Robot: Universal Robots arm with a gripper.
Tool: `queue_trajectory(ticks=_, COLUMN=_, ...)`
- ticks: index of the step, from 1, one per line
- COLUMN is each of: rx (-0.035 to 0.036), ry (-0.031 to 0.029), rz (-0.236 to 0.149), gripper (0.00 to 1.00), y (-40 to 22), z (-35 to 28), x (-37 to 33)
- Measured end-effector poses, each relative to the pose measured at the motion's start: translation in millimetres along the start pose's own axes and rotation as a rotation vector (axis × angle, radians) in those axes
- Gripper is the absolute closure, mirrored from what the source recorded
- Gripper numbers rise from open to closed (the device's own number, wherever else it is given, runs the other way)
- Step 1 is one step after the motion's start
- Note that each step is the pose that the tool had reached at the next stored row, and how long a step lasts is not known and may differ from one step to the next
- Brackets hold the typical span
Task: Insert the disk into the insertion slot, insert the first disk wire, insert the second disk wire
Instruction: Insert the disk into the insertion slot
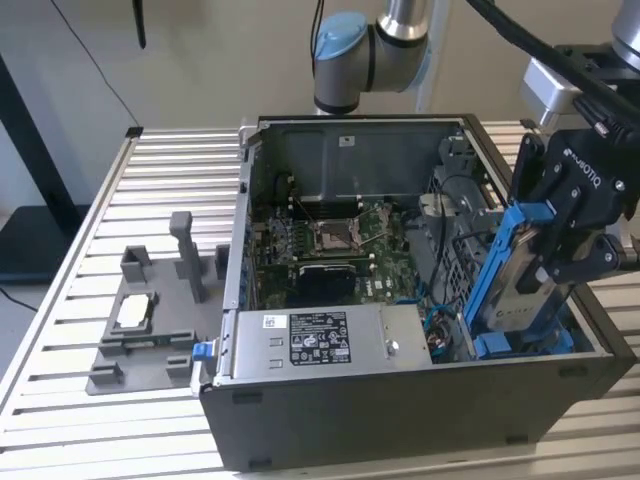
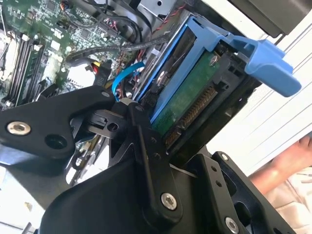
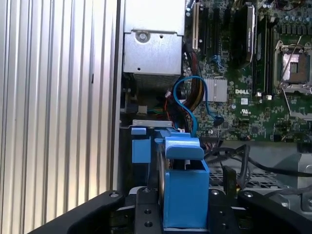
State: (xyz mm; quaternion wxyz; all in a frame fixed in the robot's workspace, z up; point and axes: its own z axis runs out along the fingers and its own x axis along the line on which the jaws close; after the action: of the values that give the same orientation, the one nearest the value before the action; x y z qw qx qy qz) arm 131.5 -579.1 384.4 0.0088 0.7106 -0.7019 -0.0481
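Observation:
My gripper [image 1: 562, 262] is shut on the disk [image 1: 522, 288], a flat drive in a bright blue carrier [image 1: 503, 250]. I hold it tilted on edge over the case's corner at the exterior view's right. Its lower end reaches down to the insertion slot [image 1: 497, 346], a grey cage with blue clips. In the second wrist view the disk's green circuit side [image 2: 191, 96] and connector row show between my black fingers [image 2: 145, 146]. The first wrist view has the blue carrier [image 3: 185, 187] just before the slot's blue clip [image 3: 141, 149]. A loose thin blue cable [image 3: 194, 100] curls beside the slot.
The open computer case [image 1: 400, 420] holds a green motherboard [image 1: 340, 240] and a labelled silver power-supply box [image 1: 320, 345]. A grey fixture [image 1: 140, 330] stands on the slatted table at the exterior view's left. A person's hand [image 2: 292, 165] is near the case.

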Motion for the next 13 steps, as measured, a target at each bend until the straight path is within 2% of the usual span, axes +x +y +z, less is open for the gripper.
queue_trajectory(ticks=13, rx=0.0001, ry=-0.0011, rz=0.0, gripper=0.67, y=-0.2, z=2.1, x=0.1)
